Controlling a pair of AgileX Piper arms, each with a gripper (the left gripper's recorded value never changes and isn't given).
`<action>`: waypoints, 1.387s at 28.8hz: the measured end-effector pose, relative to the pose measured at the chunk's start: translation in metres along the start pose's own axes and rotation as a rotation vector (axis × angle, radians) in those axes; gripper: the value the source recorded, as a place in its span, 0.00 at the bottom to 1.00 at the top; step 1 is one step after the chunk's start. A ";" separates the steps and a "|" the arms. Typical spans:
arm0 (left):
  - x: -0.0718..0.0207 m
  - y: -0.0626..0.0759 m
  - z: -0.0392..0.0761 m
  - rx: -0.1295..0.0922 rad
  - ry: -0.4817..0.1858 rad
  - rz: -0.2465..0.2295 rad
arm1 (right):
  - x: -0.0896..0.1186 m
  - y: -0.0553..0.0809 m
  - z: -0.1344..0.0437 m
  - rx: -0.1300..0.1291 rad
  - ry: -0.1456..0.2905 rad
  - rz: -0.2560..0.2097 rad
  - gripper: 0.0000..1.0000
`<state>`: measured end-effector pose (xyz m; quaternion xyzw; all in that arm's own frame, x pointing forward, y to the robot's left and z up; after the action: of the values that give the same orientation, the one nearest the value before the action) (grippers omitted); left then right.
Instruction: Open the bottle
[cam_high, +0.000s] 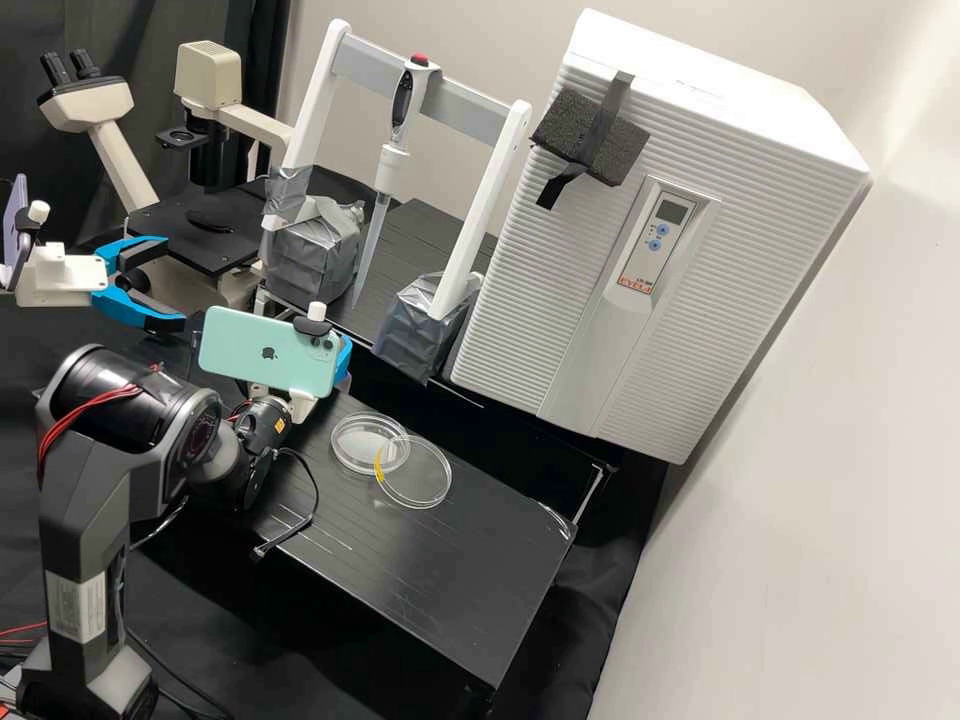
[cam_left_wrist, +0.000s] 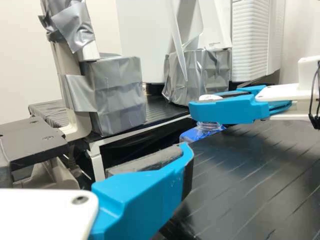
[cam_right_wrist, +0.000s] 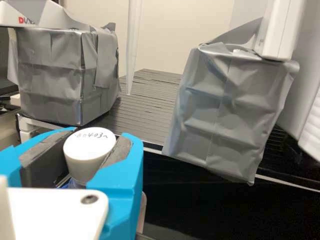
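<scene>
Bottle (cam_right_wrist: 89, 144) upright, white cap on top, clamped at cap level between the pads of the right gripper (cam_right_wrist: 85, 155), over the black surface (cam_left_wrist: 260, 165). Left gripper (cam_high: 160, 283) spread wide, holding nothing, about level with the bottle and facing it side-on. Judgement: the clear body below the right fingers is the free part, so the left arm would come in horizontally, across the vertical axis.

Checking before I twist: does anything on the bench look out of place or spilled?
The two petri dishes overlap, one rim riding on the other, so one probably sits tilted. No spill shows on the bench. The white cap sits straight in the right gripper.
</scene>
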<state>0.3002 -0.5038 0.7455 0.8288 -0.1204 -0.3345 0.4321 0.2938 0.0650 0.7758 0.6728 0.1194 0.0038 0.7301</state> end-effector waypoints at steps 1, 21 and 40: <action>0.0000 0.000 0.000 0.000 0.000 0.000 | 0.000 0.000 0.000 0.000 0.001 0.001 0.00; 0.0011 0.000 0.002 -0.001 -0.007 -0.001 | -0.025 0.018 -0.018 -0.003 0.099 0.080 0.00; 0.0060 0.000 0.007 0.005 -0.022 -0.013 | -0.074 -0.005 0.005 -0.005 0.082 -0.094 0.00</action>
<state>0.2999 -0.5109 0.7396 0.8268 -0.1206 -0.3462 0.4266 0.2226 0.0471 0.7841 0.6641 0.1807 -0.0026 0.7255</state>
